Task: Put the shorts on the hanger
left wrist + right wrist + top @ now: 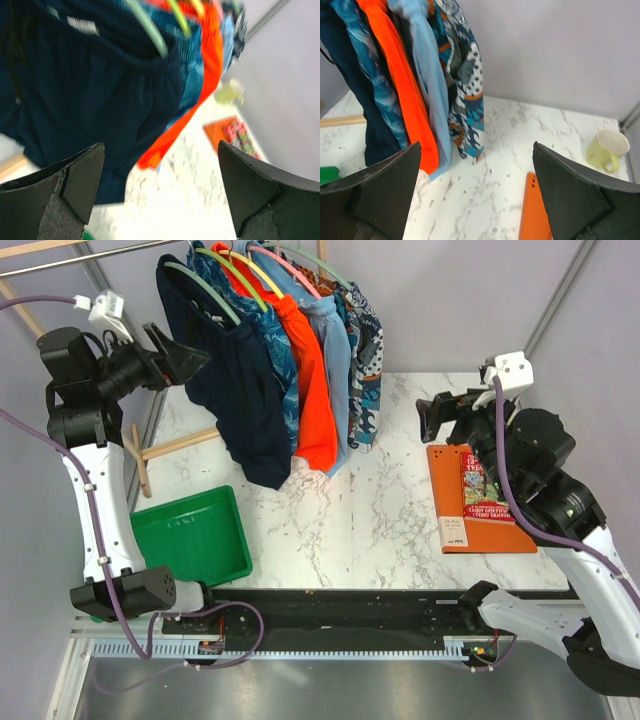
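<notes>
The navy shorts (pixel 245 400) hang over the pale mint-green hanger (pixel 205 288), first in the row of garments on the rail. My left gripper (pixel 185 352) is raised just left of them, open, touching nothing. Through the left wrist camera, the shorts (pixel 90 95) fill the upper left, the hanger's arm (pixel 148 29) crosses their waistband, and the left gripper (pixel 160 177) frames the shorts' hem, the tip of the orange garment and tabletop. My right gripper (pixel 440 418) hovers open over the right side of the table. From the right wrist camera, the shorts (pixel 350 95) hang at the far left, and the right gripper (pixel 477 187) is empty.
Teal patterned shorts (pixel 285 360), orange shorts (pixel 315 390) and further garments hang behind the navy pair. A green tray (pixel 190 535) sits front left, beside a wooden rack base (pixel 180 445). An orange book (pixel 480 505) lies right. A pale cup (pixel 607 150) stands far right.
</notes>
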Motion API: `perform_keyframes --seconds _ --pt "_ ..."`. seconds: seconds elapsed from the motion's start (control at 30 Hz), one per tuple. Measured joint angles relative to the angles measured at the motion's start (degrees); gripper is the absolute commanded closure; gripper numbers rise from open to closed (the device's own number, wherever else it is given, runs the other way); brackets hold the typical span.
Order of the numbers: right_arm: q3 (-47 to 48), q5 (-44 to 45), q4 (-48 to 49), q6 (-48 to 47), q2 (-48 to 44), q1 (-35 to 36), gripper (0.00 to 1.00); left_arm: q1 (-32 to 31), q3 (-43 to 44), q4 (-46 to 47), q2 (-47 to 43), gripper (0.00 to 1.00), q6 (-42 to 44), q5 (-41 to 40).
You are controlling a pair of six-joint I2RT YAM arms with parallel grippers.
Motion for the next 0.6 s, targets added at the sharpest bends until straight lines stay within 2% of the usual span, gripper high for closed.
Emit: perform_keyframes --seconds 0.2,0.3,0.4,0.5,0.6 --pt "-10.49 -2.34 -3.30 2.49 -8.09 -5.57 0.02 -0.02 -1.01 -22.25 -0.48 0.00 19.02 -0.55" --pt "-15.98 -3.74 -4.94 3.50 -11.43 -8.63 0.02 -0.04 -8.41 -28.61 -1.49 0.00 26.67 -2.73" --pt "-19.91 -5.53 -5.79 4.81 -13.92 -11.74 0.02 -1.25 -19.04 -30.38 -4.46 0.00 31.52 -6.19" --pt "-23.10 -7.61 -6.45 6.40 -15.58 -14.47 0.02 -8.15 -28.24 -30.12 -9.07 0.00 33.40 -12.92" --pt "-24.28 -9.38 -6.93 7.39 -16.09 -15.58 0.02 -18.60 -30.27 -29.68 -11.30 0.00 33.53 -18.40"
